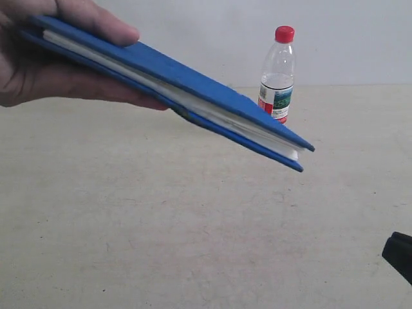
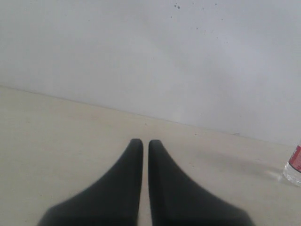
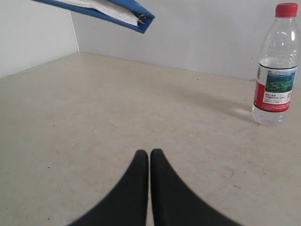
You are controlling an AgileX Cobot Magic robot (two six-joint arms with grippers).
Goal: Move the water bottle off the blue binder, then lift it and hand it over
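A person's hand holds the blue binder tilted in the air above the table, its lower corner showing in the right wrist view. The water bottle stands upright on the table behind the binder, red cap up; it is also in the right wrist view, and its base edge shows in the left wrist view. My left gripper is shut and empty, high over bare table. My right gripper is shut and empty, well short of the bottle; a dark part of it shows in the exterior view.
The beige table meets a pale wall at the back. In the right wrist view a wall corner stands beyond the table's far side.
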